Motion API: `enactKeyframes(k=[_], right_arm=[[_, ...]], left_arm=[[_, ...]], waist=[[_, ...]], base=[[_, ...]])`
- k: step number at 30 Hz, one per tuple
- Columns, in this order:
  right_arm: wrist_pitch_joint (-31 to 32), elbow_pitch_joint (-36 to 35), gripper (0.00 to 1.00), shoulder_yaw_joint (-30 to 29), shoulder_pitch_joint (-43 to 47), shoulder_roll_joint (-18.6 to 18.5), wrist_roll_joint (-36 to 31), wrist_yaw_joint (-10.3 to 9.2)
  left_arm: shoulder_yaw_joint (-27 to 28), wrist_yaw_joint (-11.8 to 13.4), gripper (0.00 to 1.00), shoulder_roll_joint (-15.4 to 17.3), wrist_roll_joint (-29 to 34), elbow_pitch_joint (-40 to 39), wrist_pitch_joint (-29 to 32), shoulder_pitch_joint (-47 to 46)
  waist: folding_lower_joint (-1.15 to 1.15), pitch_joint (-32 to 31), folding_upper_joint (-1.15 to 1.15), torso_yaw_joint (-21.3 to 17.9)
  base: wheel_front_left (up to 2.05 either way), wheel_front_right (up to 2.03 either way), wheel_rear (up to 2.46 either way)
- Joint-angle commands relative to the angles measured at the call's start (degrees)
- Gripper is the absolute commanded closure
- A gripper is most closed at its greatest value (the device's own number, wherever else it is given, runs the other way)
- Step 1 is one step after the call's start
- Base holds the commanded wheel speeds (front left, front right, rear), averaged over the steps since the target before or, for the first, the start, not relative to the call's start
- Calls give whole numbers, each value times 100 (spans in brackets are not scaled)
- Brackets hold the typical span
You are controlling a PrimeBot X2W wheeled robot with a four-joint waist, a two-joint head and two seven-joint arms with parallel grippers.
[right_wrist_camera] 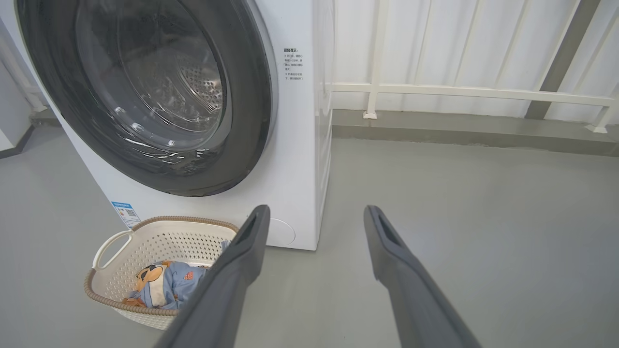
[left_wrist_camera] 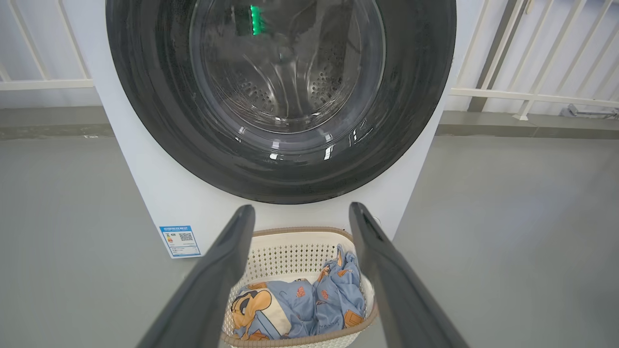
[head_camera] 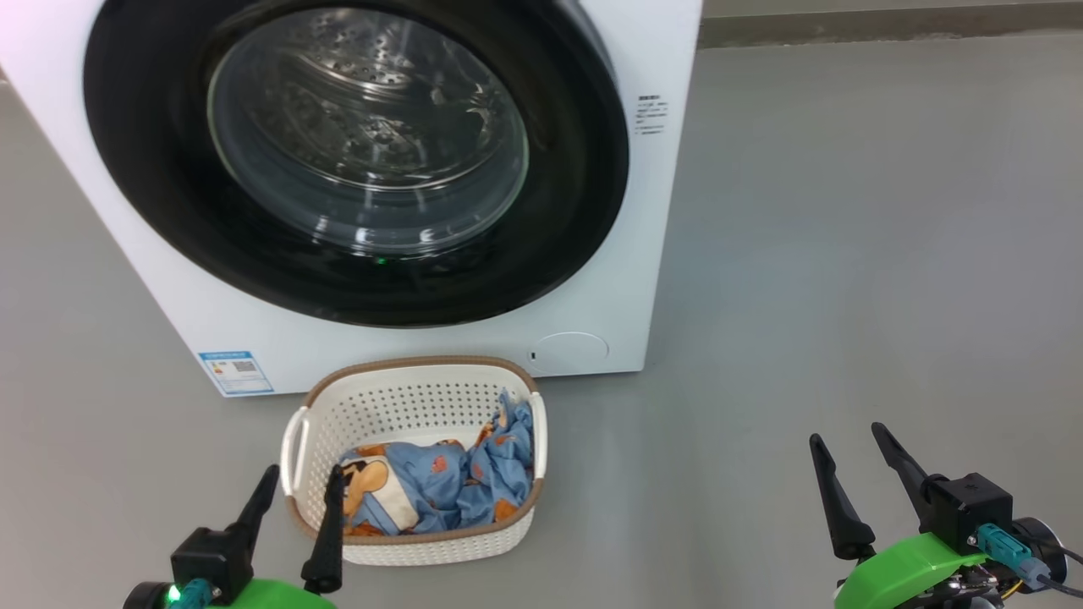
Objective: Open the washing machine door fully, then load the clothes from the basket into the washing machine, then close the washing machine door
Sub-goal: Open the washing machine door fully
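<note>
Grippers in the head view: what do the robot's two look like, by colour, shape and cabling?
The left gripper and right gripper match: two long, tapering black fingers on a black block, mounted on a bright green shell. Each carries a teal connector; the right one's feeds a dark cable. A small green light glows at the left one's base.

Washing machine [head_camera: 592, 279]: top cut off by upper edge.
Washing machine door [head_camera: 135, 169]: upper rim cropped likewise.
Blue sticker [head_camera: 236, 372], side label [head_camera: 651, 114]: print too small to read.
Basket [head_camera: 406, 406]: floor largely hidden under clothes [head_camera: 457, 482]; near rim crossed by left gripper [head_camera: 305, 469] finger.
</note>
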Motion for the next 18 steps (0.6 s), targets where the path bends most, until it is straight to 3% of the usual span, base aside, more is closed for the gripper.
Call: enactKeyframes(k=[1,18], right_arm=[[-70,-146,0,148,-245,-15,60,9],[-106,-121,0,129,-225,3,59,9]], left_arm=[[180,19,0,132,-10,-131,-99,-240],[135,58,0,150,-41,-128,-111,-217]], waist=[[0,2,0,1],[0,-5,0,-6]], base=[[49,49,-99],[8,8,-16]])
